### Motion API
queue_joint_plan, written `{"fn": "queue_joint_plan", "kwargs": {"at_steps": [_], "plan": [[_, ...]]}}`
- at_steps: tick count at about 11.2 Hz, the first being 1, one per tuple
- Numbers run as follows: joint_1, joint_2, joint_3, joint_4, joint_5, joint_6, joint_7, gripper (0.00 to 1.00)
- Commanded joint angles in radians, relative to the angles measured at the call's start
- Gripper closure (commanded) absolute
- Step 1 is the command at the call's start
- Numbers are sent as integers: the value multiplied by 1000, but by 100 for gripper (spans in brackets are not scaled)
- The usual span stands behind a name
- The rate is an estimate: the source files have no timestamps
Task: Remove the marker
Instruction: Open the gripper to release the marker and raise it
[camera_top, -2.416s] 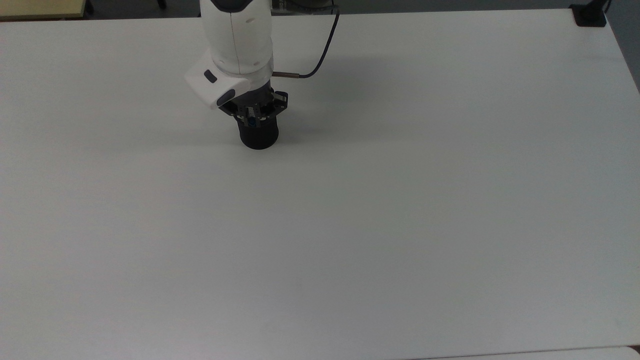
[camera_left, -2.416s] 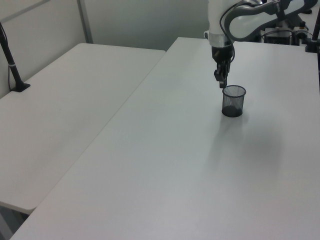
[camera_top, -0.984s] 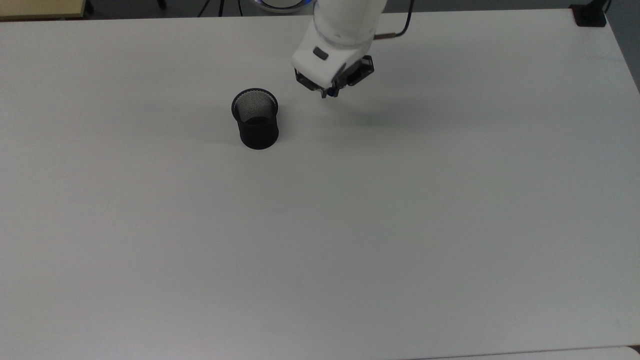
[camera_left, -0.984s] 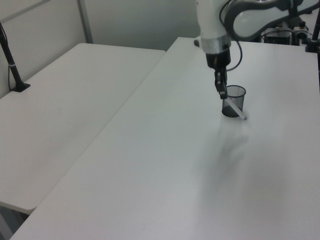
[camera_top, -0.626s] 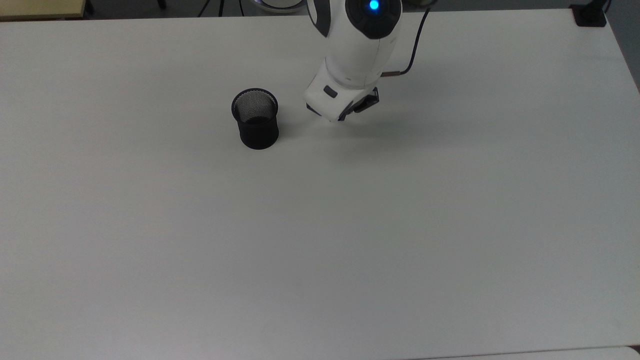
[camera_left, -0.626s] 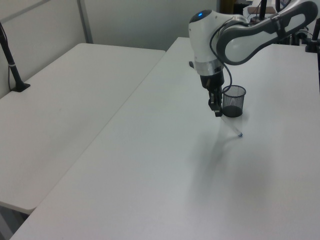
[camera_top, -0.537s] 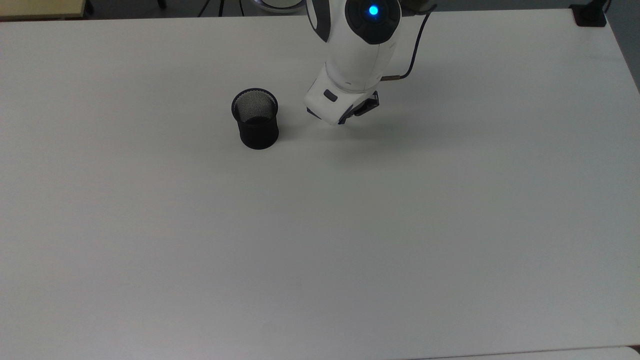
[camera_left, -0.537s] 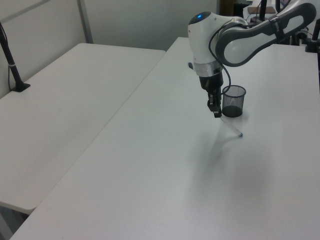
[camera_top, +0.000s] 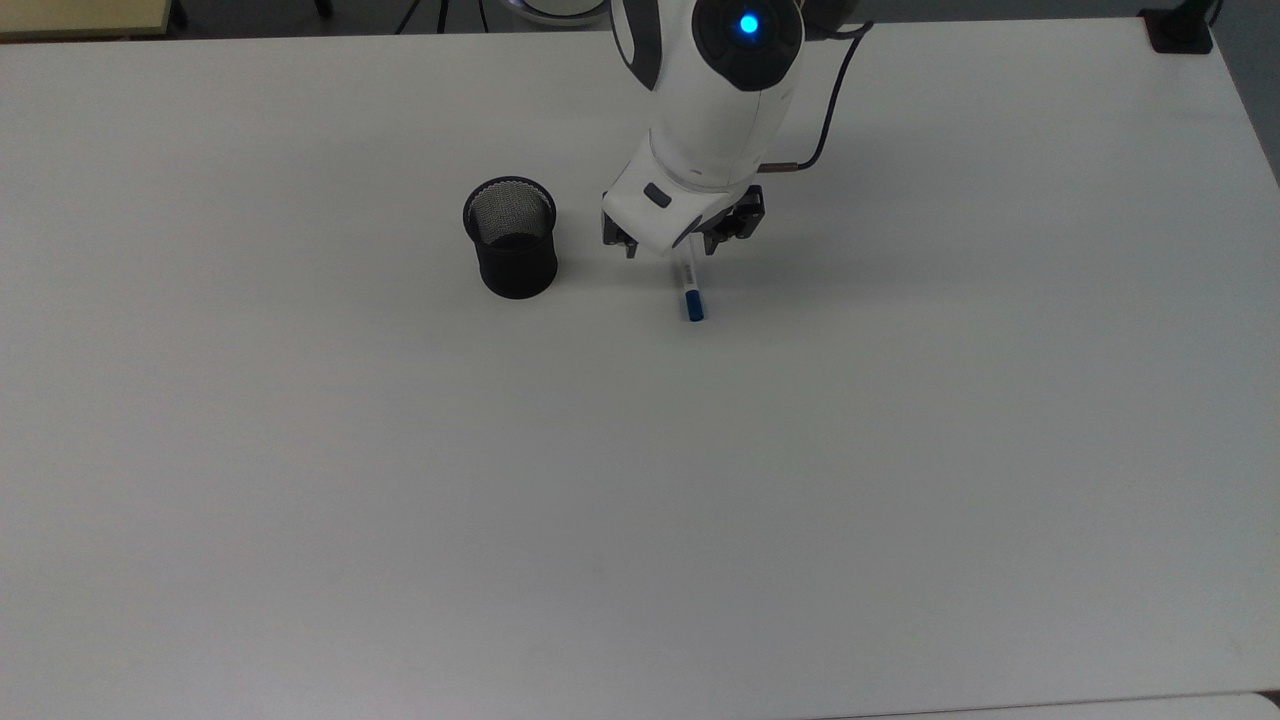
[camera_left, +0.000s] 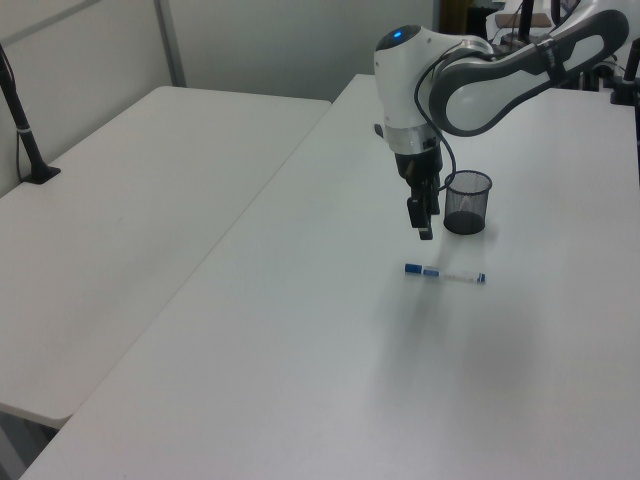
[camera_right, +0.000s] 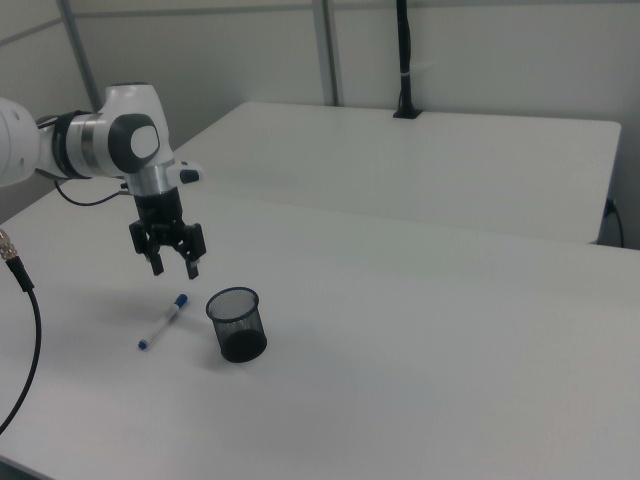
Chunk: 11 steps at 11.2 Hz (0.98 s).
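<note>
Lying flat on the white counter (camera_left: 300, 330), the marker (camera_left: 445, 274) sits beside the cup (camera_right: 237, 324); gripper (camera_right: 171, 267) hangs released above it, partition walls behind.

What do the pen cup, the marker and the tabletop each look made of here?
The black cylindrical mesh cup looks like fine wire mesh, matte; light shows through its wall. The slim white marker with a blue cap looks like smooth plastic, judging by its uniform colour and printed label. The white table looks like laminate or coated board, with a flat, faintly glossy surface; its core cannot be told.
</note>
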Motion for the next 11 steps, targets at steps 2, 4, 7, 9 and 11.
{"fn": "queue_joint_plan", "kwargs": {"at_steps": [2,4,7,9,11], "plan": [[-10,-125,-20,0,-26,12,26,0],[-45,-204,-24,0,-18,1,50,0],[-127,-294,-24,0,-12,-60,43,0],[-156,-322,-23,-1,-9,-80,31,0],[-161,-333,-24,0,-2,-124,-9,0]]}}
